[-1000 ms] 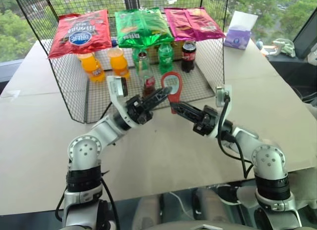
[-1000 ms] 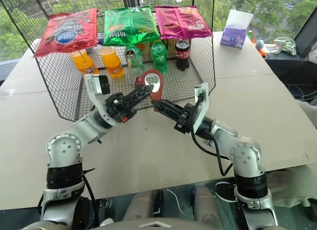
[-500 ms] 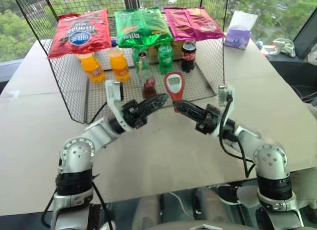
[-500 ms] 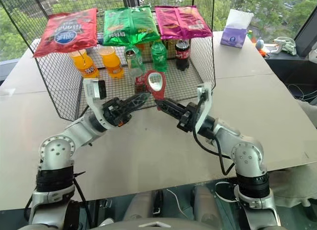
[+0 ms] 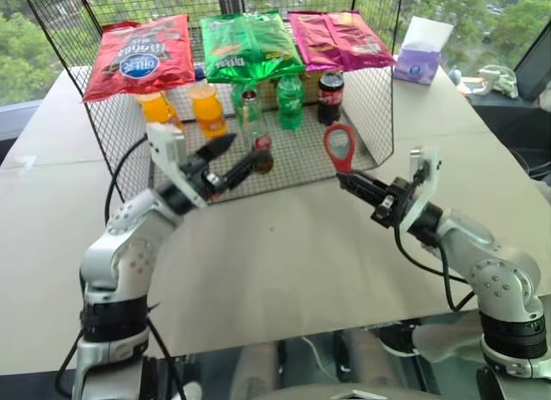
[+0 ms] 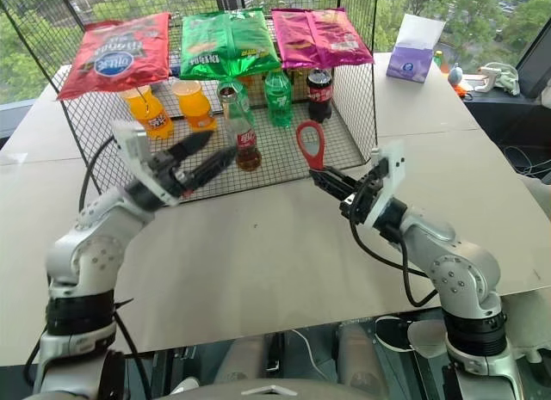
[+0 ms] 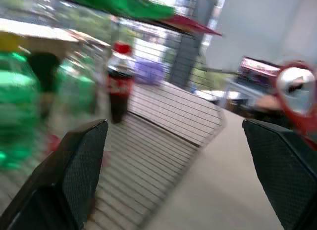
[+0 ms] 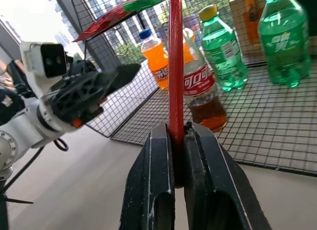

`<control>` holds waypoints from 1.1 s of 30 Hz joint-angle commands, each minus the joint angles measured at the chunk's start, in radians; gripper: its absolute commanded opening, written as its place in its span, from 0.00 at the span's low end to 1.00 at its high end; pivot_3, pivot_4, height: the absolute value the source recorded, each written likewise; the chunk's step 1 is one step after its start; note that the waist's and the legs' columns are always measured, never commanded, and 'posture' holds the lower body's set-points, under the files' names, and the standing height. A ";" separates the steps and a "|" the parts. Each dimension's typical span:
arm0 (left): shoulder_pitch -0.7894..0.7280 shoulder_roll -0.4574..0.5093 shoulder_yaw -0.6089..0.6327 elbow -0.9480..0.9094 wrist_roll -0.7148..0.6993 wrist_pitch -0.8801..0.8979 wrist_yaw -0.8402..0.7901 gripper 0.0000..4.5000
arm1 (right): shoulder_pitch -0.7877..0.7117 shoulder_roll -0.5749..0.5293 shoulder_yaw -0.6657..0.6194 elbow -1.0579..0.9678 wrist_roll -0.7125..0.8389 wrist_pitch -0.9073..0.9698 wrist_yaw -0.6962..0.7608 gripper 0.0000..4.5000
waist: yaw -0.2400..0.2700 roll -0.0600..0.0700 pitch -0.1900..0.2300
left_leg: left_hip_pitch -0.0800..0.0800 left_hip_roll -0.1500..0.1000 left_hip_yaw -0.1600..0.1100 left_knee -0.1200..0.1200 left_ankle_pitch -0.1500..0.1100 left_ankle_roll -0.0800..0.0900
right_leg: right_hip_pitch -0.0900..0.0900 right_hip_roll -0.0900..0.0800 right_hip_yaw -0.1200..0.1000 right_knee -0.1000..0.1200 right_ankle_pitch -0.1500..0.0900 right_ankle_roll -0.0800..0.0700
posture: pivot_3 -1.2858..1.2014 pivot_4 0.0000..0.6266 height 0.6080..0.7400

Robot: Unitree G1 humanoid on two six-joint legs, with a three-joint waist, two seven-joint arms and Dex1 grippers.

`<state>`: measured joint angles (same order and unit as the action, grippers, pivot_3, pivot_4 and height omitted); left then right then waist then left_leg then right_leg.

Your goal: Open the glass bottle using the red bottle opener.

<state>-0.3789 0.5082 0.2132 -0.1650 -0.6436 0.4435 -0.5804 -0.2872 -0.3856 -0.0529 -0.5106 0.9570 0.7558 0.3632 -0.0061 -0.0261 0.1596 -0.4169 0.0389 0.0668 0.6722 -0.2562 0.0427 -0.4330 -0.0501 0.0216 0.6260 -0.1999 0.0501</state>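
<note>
Gripper check: my left gripper (image 5: 231, 156) is spread wide, empty, just left of the glass bottle (image 5: 260, 147) standing on the wire rack (image 5: 293, 163) floor. Right gripper (image 5: 362, 190) pinches the red bottle opener (image 5: 340, 148) by its handle, so it could twist. Unsteadied, that bottle probably tips into the green bottles (image 5: 289, 101).

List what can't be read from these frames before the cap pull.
- Glass bottle cap: too small in the head views; the red bottle opener crosses its neck in the right wrist view.
- Bottle in the left wrist view: motion blur smears that side.
- Opener handle: buried between the right hand fingers.
</note>
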 commanded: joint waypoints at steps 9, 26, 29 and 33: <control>-0.159 -0.081 -0.129 0.230 0.285 -0.140 0.091 1.00 | 0.031 -0.023 -0.038 -0.100 -0.036 -0.026 -0.033 0.00 | -0.003 -0.001 0.000 | -0.001 0.000 0.001 0.000 0.000 0.000 | 0.000 0.000 0.000 -0.001 0.002 0.003 | 0.52 0.24 1.00; -0.317 -0.158 -0.121 0.462 0.371 -0.229 0.121 1.00 | 0.077 -0.017 -0.040 -0.141 -0.047 -0.041 -0.068 0.00 | -0.002 -0.001 0.000 | -0.001 0.000 0.001 0.000 0.000 0.000 | 0.000 0.000 0.000 0.000 0.003 0.005 | 0.52 0.24 1.00; -0.324 -0.162 -0.117 0.469 0.369 -0.232 0.116 0.82 | 0.082 -0.018 -0.041 -0.145 -0.046 -0.040 -0.069 0.00 | -0.004 -0.001 0.000 | -0.001 0.000 0.001 0.000 0.000 0.000 | 0.000 0.001 0.000 0.000 0.003 0.005 | 0.52 0.24 1.00; -0.324 -0.168 -0.118 0.458 0.366 -0.237 0.110 0.54 | 0.084 -0.020 -0.041 -0.148 -0.047 -0.040 -0.069 0.00 | -0.004 -0.001 0.000 | -0.001 0.000 0.001 0.000 0.000 0.000 | 0.000 0.000 0.000 0.000 0.003 0.005 | 0.52 0.24 1.00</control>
<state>-0.6779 0.3420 0.0800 0.3203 -0.2749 0.2305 -0.4626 -0.2007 -0.4017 -0.0775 -0.6124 0.9065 0.7364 0.2950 -0.0096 -0.0272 0.1599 -0.4179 0.0392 0.0681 0.6724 -0.2561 0.0429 -0.4332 -0.0496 0.0214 0.6260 -0.1973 0.0547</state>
